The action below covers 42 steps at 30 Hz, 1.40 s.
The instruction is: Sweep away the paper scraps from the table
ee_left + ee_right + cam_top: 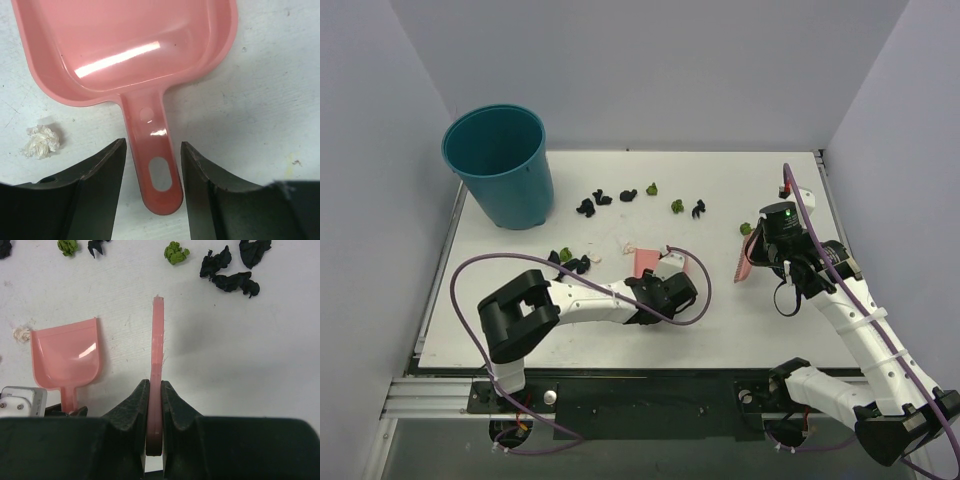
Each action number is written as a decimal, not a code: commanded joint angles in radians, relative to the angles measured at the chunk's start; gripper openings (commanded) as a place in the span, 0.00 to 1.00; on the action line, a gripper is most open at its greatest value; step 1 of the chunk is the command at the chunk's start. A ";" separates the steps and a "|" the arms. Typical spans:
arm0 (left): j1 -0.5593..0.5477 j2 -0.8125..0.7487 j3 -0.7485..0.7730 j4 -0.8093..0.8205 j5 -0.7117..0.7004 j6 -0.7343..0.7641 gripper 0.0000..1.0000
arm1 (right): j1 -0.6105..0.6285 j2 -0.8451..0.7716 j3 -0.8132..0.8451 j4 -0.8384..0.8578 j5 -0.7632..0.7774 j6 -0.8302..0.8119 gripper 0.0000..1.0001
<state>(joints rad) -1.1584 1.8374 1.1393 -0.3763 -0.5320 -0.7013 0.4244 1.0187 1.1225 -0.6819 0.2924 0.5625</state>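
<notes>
The pink dustpan lies flat on the white table, its handle between the open fingers of my left gripper, with gaps on both sides. It also shows in the top view. A whitish paper scrap lies left of the handle. My right gripper is shut on the pink brush, held edge-on above the table, seen in the top view. Black and green paper scraps lie across the far half of the table; more sit near the dustpan.
A teal bucket stands at the far left corner of the table. Pale walls close in the table on three sides. A purple cable loops over the left arm. Black scraps and a green scrap lie beyond the brush.
</notes>
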 commanded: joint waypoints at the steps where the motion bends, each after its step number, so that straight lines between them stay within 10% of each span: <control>1: -0.021 -0.066 -0.007 0.079 -0.072 0.005 0.57 | -0.004 -0.012 0.019 -0.021 0.036 -0.013 0.00; 17: -0.026 -0.061 -0.023 0.060 -0.095 -0.007 0.43 | -0.004 -0.014 0.005 -0.018 0.039 -0.023 0.00; 23: -0.026 -0.113 -0.007 0.021 -0.094 0.011 0.00 | -0.004 0.001 0.016 -0.008 0.028 -0.042 0.00; 42: 0.184 -0.555 0.134 -0.751 -0.213 -0.268 0.00 | 0.085 0.342 0.290 0.232 -0.259 0.023 0.00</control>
<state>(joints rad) -1.0801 1.4067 1.2297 -0.8757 -0.6418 -0.8577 0.4488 1.2976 1.3499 -0.5671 0.0872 0.4946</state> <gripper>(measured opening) 0.379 0.075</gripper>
